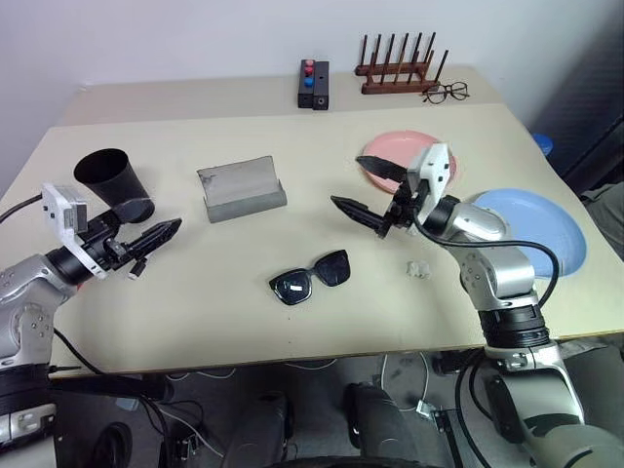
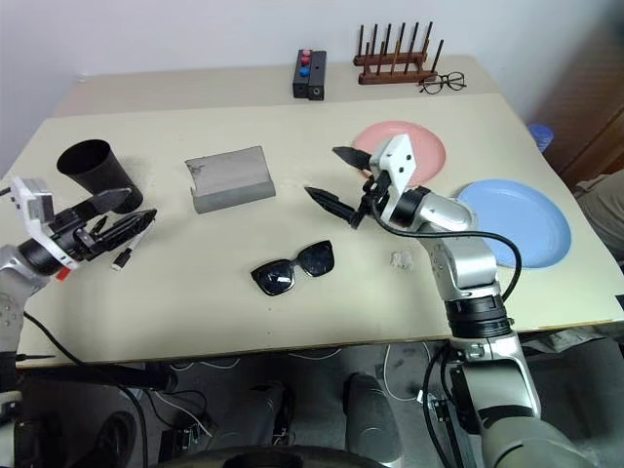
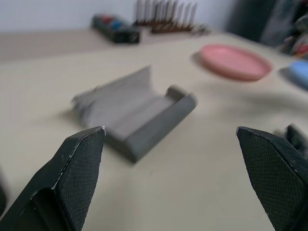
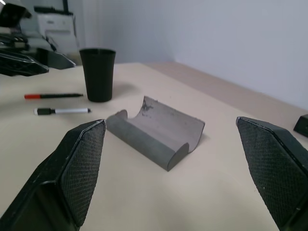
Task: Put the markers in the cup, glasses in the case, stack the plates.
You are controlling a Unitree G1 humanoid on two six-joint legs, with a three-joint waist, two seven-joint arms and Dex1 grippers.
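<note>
Trouble could come if the right gripper, wide open and holding nothing, bumps the black sunglasses lying between both arms and knocks them off the table. The left gripper is open and empty too. The grey felt case sits open with nothing inside. Two markers lie beside the tall black cup. Pink plate and blue plate are not stacked.

From the head we look forward and down over the table, both eyes taking in the same scene from slightly offset spots. Each wrist camera sits low, close to the tabletop, looking out between its own pincer's fingers; beyond both pincers we see the open grey case, approached from opposite sides.
</note>
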